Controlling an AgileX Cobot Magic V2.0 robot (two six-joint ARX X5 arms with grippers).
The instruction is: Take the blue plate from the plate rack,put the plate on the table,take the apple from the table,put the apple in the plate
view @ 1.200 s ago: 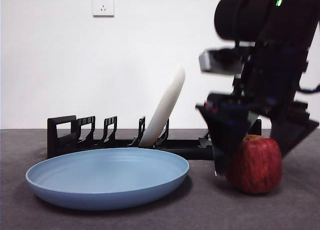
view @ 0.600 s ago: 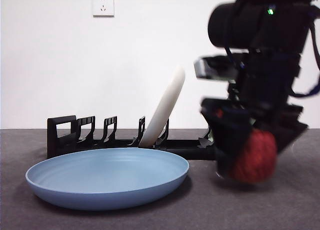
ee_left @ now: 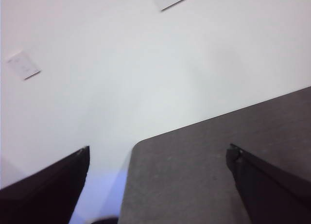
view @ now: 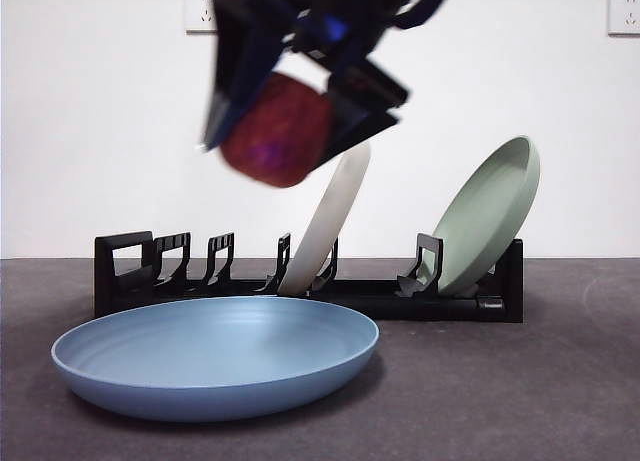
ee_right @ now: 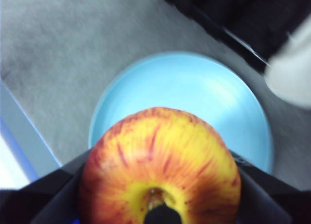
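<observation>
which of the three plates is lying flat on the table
The blue plate, lying flat in front of the rack. The white plate and green plate both stand on edge in the rack.

Right pincer (view: 285, 101): black, angular wedge-shaped jaws, motion-blurred, with a blue-tinted patch on the housing and dark cable looping off the top. Left pincer (ee_left: 155, 185): two plain matte black jaws, tapered, unmarked.
</observation>
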